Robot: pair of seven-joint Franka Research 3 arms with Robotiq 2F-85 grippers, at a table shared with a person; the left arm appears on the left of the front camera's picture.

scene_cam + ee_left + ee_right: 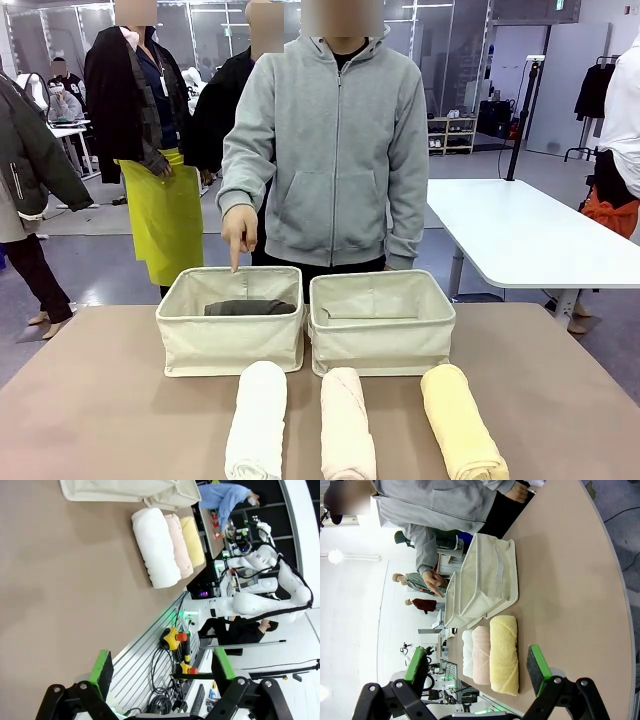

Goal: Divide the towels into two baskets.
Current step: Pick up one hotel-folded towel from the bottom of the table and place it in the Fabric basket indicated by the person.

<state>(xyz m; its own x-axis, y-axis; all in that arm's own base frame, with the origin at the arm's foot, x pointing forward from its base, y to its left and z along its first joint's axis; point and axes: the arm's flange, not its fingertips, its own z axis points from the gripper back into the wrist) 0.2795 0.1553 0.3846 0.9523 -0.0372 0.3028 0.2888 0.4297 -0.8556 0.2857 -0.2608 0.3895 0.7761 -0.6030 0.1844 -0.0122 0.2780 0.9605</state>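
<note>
Two cream canvas baskets stand side by side mid-table: the left basket holds a dark grey towel, and the right basket shows nothing inside. In front of them lie three rolled towels: white, pale pink and yellow. A person's finger points down at the left basket's far rim. My left gripper is open over the table's near edge, with the towels ahead of it. My right gripper is open, with the yellow towel just beyond its fingers.
The person in a grey hoodie stands at the far table edge behind the baskets. Bare brown tabletop lies to either side of the towels. A white table stands behind at the right.
</note>
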